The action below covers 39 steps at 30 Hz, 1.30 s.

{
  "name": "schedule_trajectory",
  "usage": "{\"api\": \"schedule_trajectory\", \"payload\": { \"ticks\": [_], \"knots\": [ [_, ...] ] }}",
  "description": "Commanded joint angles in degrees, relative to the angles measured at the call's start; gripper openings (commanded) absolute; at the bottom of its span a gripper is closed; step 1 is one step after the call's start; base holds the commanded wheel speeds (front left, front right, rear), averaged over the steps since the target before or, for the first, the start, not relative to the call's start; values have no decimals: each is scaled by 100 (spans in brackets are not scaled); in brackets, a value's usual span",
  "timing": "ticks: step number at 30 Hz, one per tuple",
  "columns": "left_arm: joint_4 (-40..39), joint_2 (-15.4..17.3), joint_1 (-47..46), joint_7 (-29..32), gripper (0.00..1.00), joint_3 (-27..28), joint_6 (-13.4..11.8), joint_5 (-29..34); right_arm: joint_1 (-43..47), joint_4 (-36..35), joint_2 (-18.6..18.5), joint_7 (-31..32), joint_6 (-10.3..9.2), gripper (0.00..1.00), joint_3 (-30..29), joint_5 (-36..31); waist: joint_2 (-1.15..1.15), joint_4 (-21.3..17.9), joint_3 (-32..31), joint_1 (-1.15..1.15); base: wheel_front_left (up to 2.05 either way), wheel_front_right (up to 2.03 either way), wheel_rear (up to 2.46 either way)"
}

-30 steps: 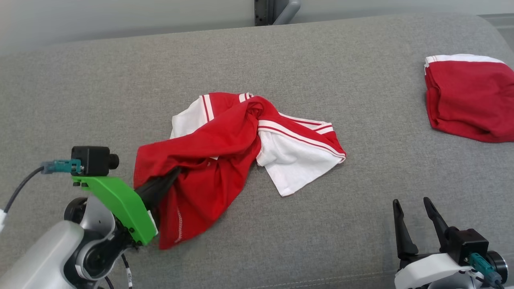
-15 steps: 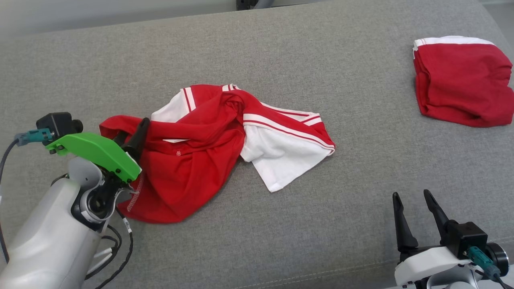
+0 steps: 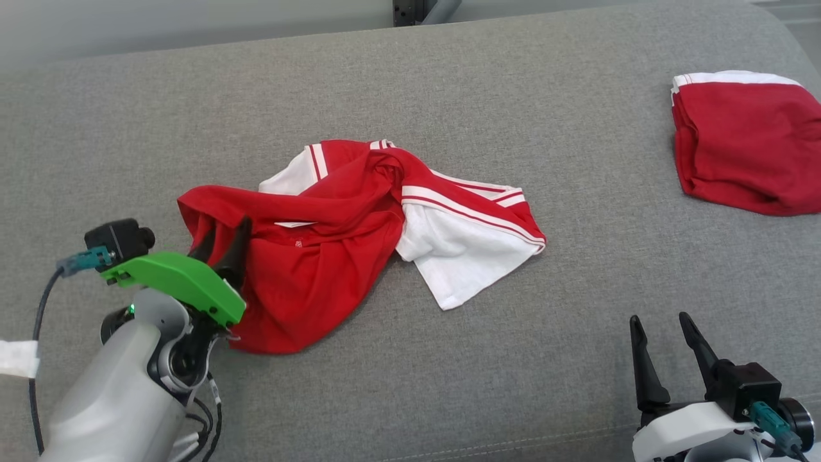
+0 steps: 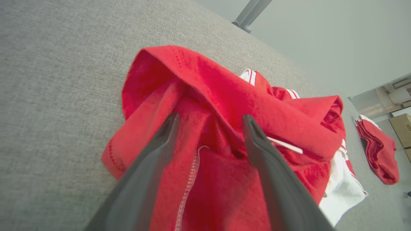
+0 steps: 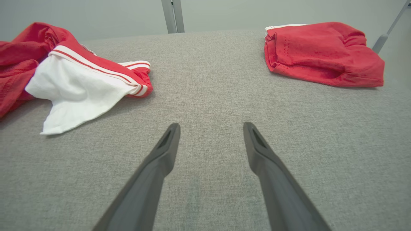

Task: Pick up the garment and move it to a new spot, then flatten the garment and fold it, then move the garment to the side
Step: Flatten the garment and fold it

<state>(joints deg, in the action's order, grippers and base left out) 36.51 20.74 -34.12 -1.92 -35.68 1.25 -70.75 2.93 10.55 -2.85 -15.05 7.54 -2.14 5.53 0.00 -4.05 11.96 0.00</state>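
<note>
The left tool (image 3: 226, 236) stands with its two dark fingers well apart, tips resting on the red folds at the left end of the garment (image 3: 333, 244); in the left wrist view cloth lies under and between the fingers (image 4: 160, 150), none of it pinched. The right tool (image 3: 660, 321) is equally spread and empty, above bare cloth near the table's (image 3: 513, 77) front right corner. The table is covered in grey woven fabric. The garment, a soft red-and-white knit with striped trim, lies crumpled and twisted at the middle. A second red garment (image 3: 744, 147), folded, sits at the far right edge. Two tools, two garments.
</note>
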Motion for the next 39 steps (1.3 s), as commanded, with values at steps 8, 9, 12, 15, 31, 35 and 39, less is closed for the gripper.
{"api": "schedule_trajectory", "payload": {
  "ticks": [8, 9, 12, 15, 31, 35, 39],
  "knots": [
    [-745, 348, 604, -342, 100, -96, -472, 354, 133, -36, -11, -17, -11, 100, -37, 37, 0, 116, -88, 0, 0, 0, 0],
    [-934, 354, 639, -353, 100, -110, -529, 380, 142, -32, -11, -16, -11, 100, -29, 36, 0, 132, -87, 0, 0, 0, 0],
    [-1549, 278, 725, -248, 100, -245, -645, 440, 144, -24, -11, -17, -11, 100, 2, 58, 0, 171, -75, 0, 0, 0, 0],
    [-2038, 166, 769, -25, 100, -335, -750, 308, 91, -17, -12, -17, -11, 100, 41, 80, 0, 172, -43, 0, 0, 0, 0],
    [-1614, 20, 711, 303, 100, -9, -791, -325, 2, 28, -11, -17, -11, 100, 118, 206, 0, -165, 86, 0, 0, 0, 0],
    [-1485, 42, 591, 308, 100, 152, -767, -442, -57, 21, -11, -17, -11, 100, 114, 217, 0, -192, 115, 0, 0, 0, 0],
    [-1369, 38, 560, 332, 100, 329, -725, -656, -82, 5, -11, -16, -11, 100, 90, 209, 0, -197, 130, 0, 0, 0, 0]
  ]
}}
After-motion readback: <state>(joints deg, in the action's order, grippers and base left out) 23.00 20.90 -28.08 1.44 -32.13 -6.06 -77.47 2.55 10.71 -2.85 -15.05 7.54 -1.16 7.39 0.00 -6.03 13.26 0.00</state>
